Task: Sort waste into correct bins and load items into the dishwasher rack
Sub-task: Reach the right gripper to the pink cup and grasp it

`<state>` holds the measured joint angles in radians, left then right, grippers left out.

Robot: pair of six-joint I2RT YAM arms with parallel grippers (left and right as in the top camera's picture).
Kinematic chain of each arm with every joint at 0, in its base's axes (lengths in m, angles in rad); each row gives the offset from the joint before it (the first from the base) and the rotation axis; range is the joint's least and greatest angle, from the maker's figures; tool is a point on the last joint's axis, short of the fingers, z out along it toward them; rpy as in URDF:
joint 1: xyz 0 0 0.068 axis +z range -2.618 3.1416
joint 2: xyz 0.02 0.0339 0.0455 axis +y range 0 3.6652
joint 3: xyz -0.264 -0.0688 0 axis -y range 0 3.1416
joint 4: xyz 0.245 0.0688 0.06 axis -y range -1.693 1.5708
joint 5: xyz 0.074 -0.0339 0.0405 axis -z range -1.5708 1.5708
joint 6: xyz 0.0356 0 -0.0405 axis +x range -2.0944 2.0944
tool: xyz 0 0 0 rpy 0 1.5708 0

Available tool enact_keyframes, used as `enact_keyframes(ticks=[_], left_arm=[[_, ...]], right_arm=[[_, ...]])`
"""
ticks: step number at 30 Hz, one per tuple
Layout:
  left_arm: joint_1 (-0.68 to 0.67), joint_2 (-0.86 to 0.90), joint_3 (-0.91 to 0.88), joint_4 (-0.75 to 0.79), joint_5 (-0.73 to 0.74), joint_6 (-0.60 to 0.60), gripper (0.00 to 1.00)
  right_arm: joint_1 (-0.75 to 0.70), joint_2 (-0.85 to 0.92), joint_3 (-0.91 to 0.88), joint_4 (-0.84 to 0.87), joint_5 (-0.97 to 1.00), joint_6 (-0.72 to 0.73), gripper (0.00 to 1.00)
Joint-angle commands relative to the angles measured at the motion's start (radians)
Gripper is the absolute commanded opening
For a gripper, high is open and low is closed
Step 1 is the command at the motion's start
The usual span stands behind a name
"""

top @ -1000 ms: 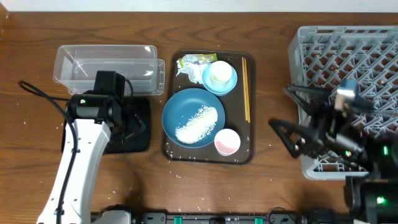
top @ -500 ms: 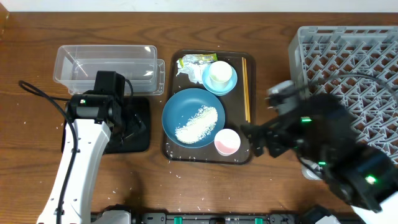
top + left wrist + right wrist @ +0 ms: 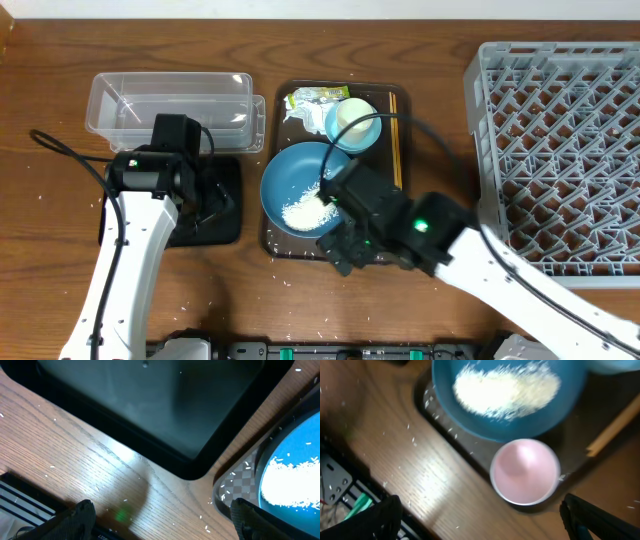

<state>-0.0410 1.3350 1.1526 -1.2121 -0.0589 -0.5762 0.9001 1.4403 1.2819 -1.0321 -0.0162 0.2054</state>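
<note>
Right wrist view: right gripper [image 3: 480,510] spread wide, gripping nothing, pointed down over the near edge of the brown tray [image 3: 465,452]. Just ahead of the gap between the fingertips, slightly off-centre, pink cup [image 3: 525,471], upright and untouched. Beyond it, blue dish [image 3: 510,430] carrying a heap of rice [image 3: 507,390]; off to one side on the same tray, chopsticks [image 3: 615,427]. Seen from overhead, reaches leftward and low across the tray's near-right corner, covering the cup. A second ago parked at the near-left corner of the dishwasher rack [image 3: 560,150]; half a second ago midway between rack and tray; now fully over the tray. On the other side, left gripper [image 3: 160,515] likewise apart and empty, hovering over the table [image 3: 75,460] beside a corner of the black tray [image 3: 150,405], unmoved across that second, with the clear tub [image 3: 170,100] just behind.
</note>
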Motion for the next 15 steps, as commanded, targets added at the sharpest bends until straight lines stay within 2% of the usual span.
enact_keyframes(ticks=[1,7,10,12,15], left_arm=[[0.004,-0.002,0.014,-0.006,-0.009,-0.005,0.9],[0.004,-0.001,0.014,-0.006,-0.009,-0.005,0.9],[0.004,-0.002,0.014,-0.006,-0.009,-0.005,0.9],[0.004,-0.002,0.014,-0.006,-0.009,-0.005,0.89],[0.004,-0.002,0.014,-0.006,-0.009,-0.005,0.9]], right_arm=[[0.012,0.068,0.013,-0.004,-0.027,0.019,0.99],[0.012,0.206,0.013,-0.021,-0.044,0.019,0.99],[0.012,0.256,0.013,-0.02,-0.048,0.051,0.73],[0.012,0.278,0.013,-0.019,-0.047,0.073,0.69],[0.01,0.298,0.013,-0.019,-0.036,0.094,0.57]])
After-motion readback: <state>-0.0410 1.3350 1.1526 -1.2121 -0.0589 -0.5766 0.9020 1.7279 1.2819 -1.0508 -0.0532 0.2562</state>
